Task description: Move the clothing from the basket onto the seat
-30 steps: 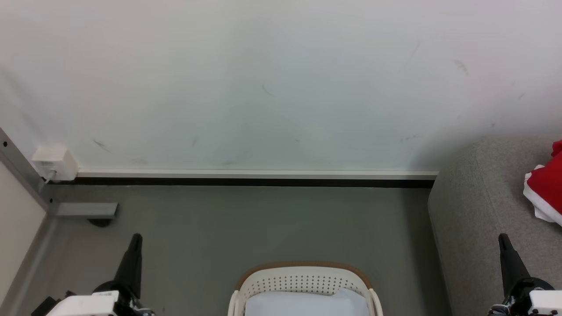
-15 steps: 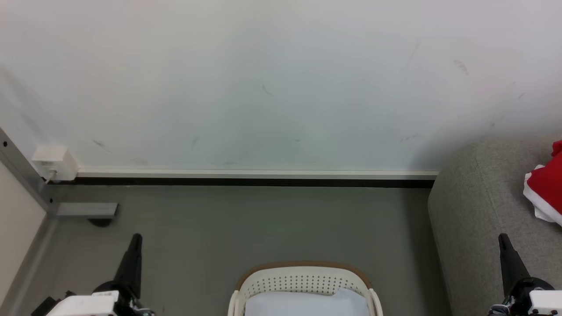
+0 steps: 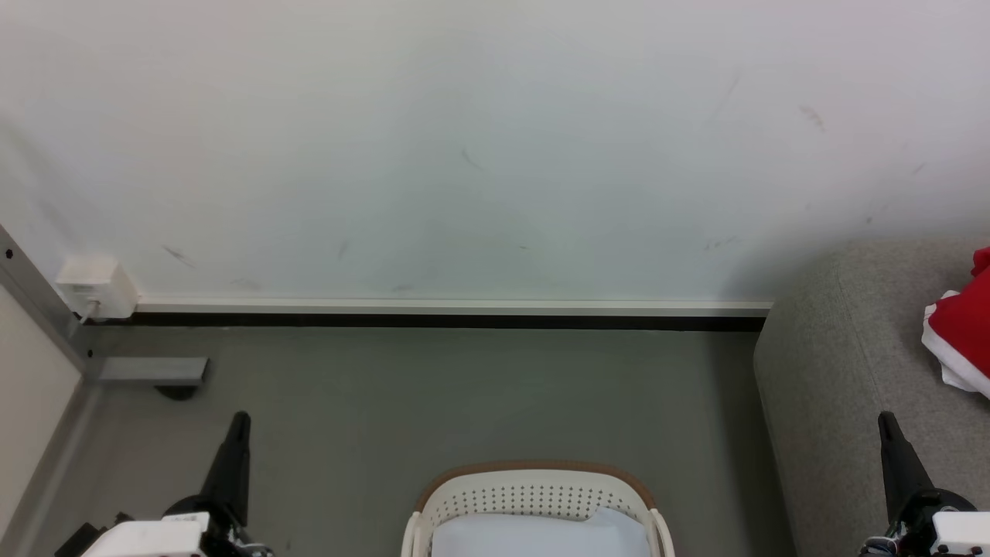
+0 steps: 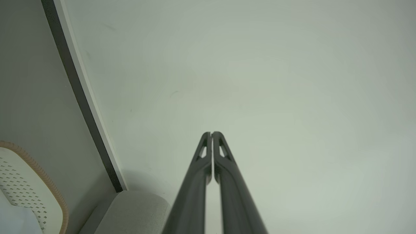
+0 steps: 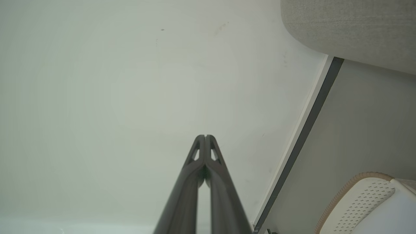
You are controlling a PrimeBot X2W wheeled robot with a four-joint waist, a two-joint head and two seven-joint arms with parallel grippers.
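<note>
I am seeing left pincer (image 3: 240, 420) and right pincer (image 3: 885, 418) clenched, empty. Basket (image 3: 534, 473) is sitting between them; clothing (image 3: 964, 331) is lying on seat (image 3: 841, 350) beyond the right one.

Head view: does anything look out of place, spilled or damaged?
Nothing stands out. The red and white clothing lies bunched on the light grey upholstered seat; the cream perforated plastic basket stands upright on the floor.
</note>
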